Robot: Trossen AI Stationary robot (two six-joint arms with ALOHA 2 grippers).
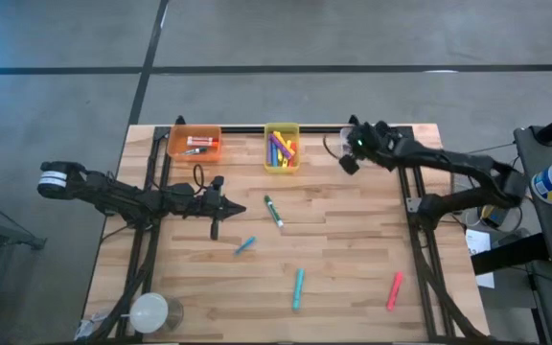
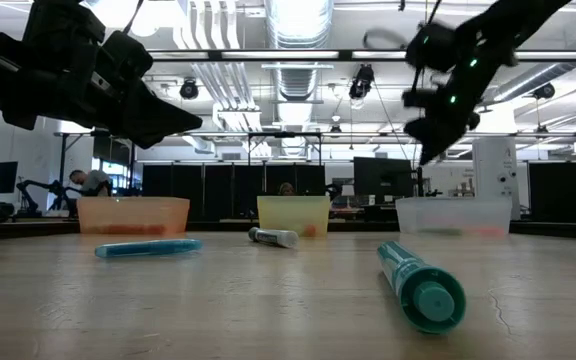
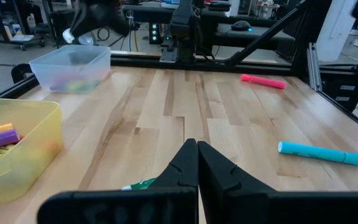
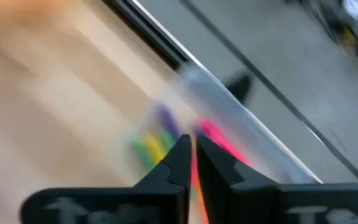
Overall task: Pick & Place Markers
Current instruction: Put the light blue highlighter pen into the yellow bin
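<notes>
Wooden table [image 1: 353, 259], pale butcher-block planks. Along its twelve o'clock edge sit an orange bin [image 1: 195, 143], a yellow bin [image 1: 282, 148] and, toward one o'clock, a clear bin [image 3: 71, 65]. Loose on the boards: a green marker [image 1: 273, 211] near centre, a small blue marker [image 1: 245, 245] at seven o'clock of it, a teal marker [image 1: 298, 287] at six, a pink marker [image 1: 394, 290] at five.

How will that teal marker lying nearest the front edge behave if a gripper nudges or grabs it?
The teal marker looks round-bodied and lies flat on the smooth wooden table, so a sideways nudge would probably roll it. It looks like rigid plastic, likely stiff and light. Its thin, glossy barrel may slip in a loose pinch.
</notes>
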